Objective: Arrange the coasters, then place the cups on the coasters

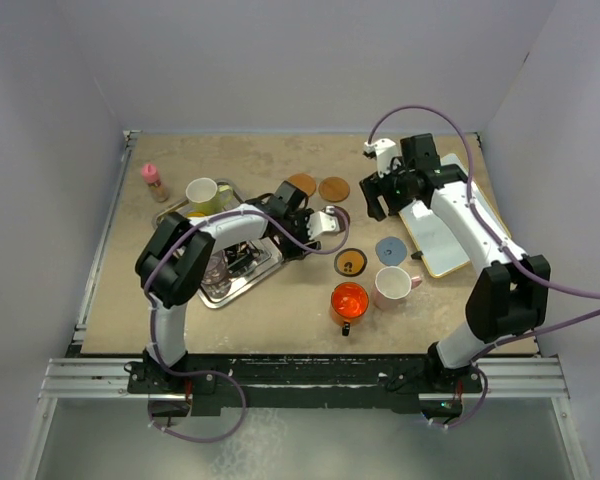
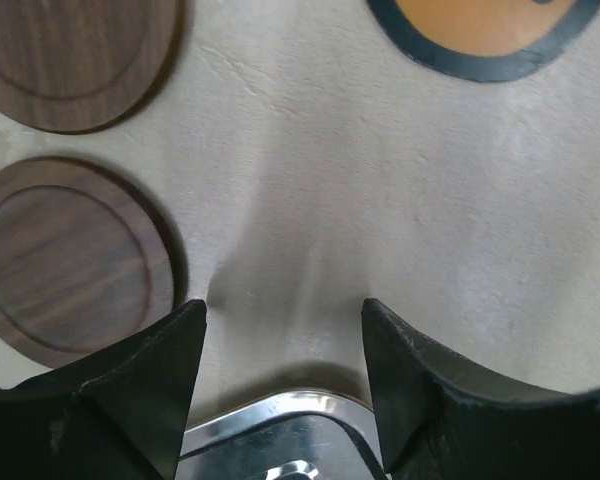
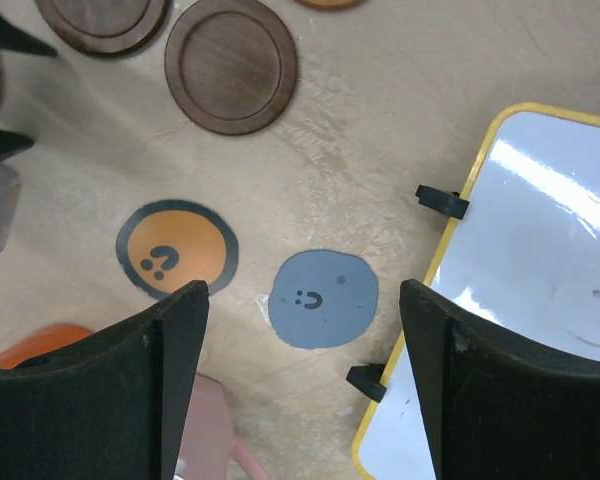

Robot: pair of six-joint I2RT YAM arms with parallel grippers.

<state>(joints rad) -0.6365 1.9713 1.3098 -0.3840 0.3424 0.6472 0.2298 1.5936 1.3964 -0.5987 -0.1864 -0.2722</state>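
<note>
In its wrist view, between parted fingers (image 3: 140,380) of the right hand (image 3: 302,298): a smiley (image 3: 307,298) on the grey-blue coaster (image 3: 335,318), illegible overhead.

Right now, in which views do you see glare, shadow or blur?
Right wrist view: strong white glare on the whiteboard; the grey-blue coaster is sharp. Left wrist view: the metal tray reflects light, and a soft shadow lies on the table. Top external view: light is even, with no clear blur.
</note>
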